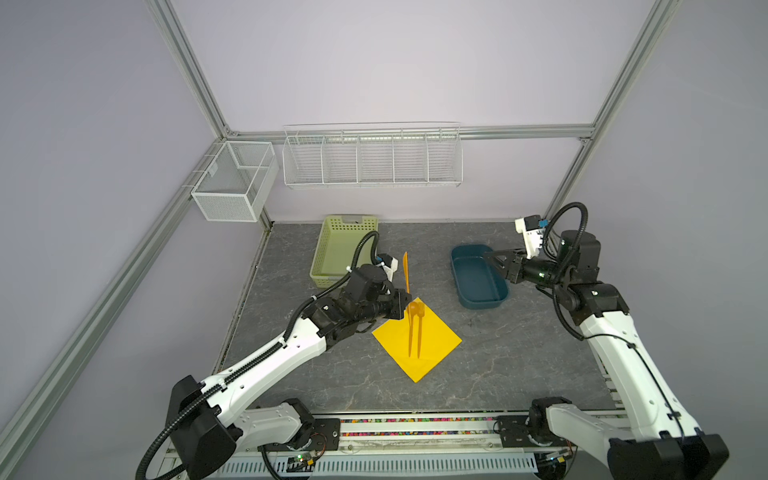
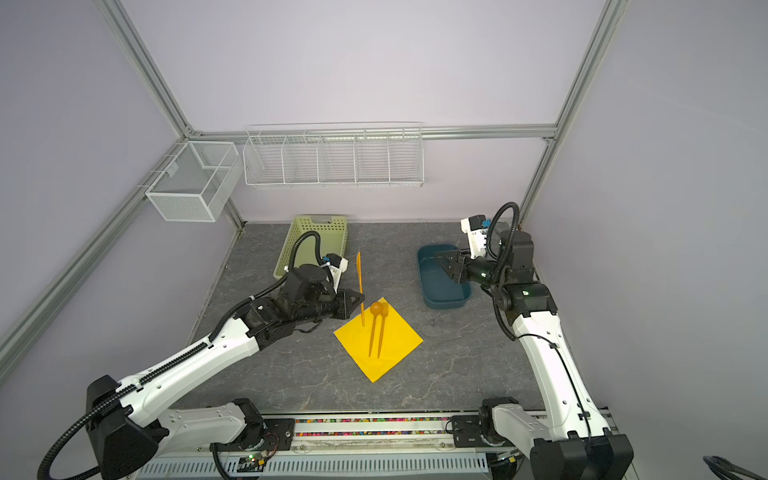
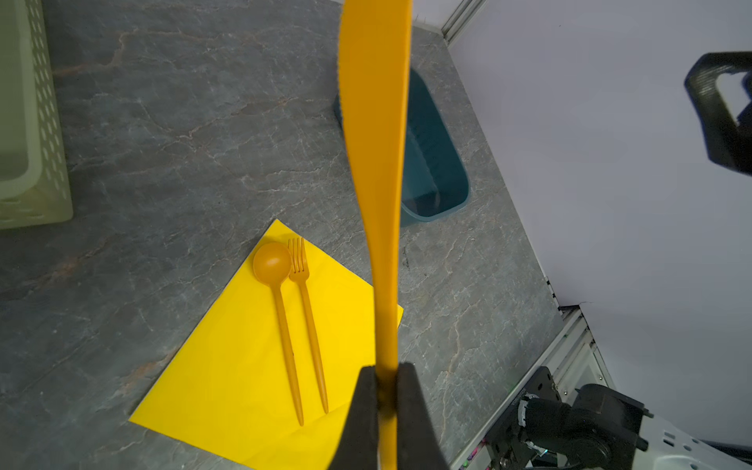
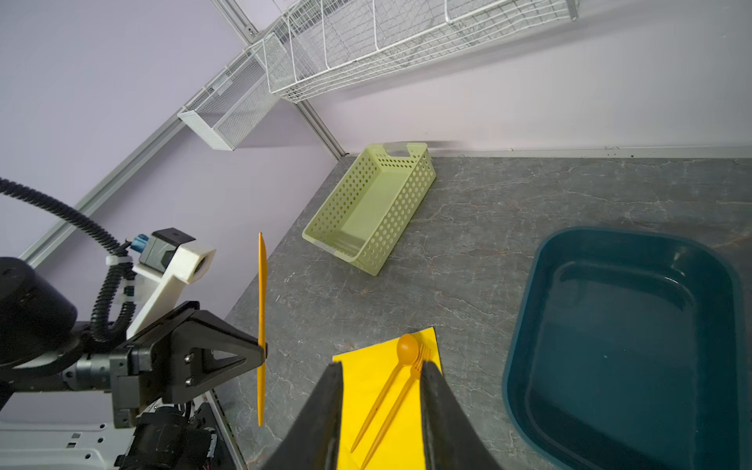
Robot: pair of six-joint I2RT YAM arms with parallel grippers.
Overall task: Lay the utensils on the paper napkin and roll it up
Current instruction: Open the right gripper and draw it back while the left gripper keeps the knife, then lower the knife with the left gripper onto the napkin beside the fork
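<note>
My left gripper (image 3: pixel 385 376) is clamped on the slim handle of a flat orange-brown plastic knife (image 3: pixel 376 162), a little below its middle. It holds the knife upright, blade end up, above the far corner of the bright yellow square paper napkin (image 1: pixel 432 345). The napkin lies flat on the grey marbled surface (image 1: pixel 519 353), one corner pointing at me. On it, side by side and touching or nearly so, rest the matching round-bowled spoon (image 3: pixel 272 264) and the fork (image 3: pixel 299 264), handles toward me. My right gripper (image 4: pixel 380 366) hangs empty over the dark blue plastic tub (image 1: pixel 482 303), jaws parted, well apart from the napkin. I judge the cutlery light, stiff and smooth. In so narrow a pinch the knife could swivel, so it should be tipped flat and set down beside the fork, not dropped. The napkin looks thin and limp, apt to slide or crumple. For rolling I would take it by a free corner or edge clear of the handles, while something pins the cutlery.
</note>
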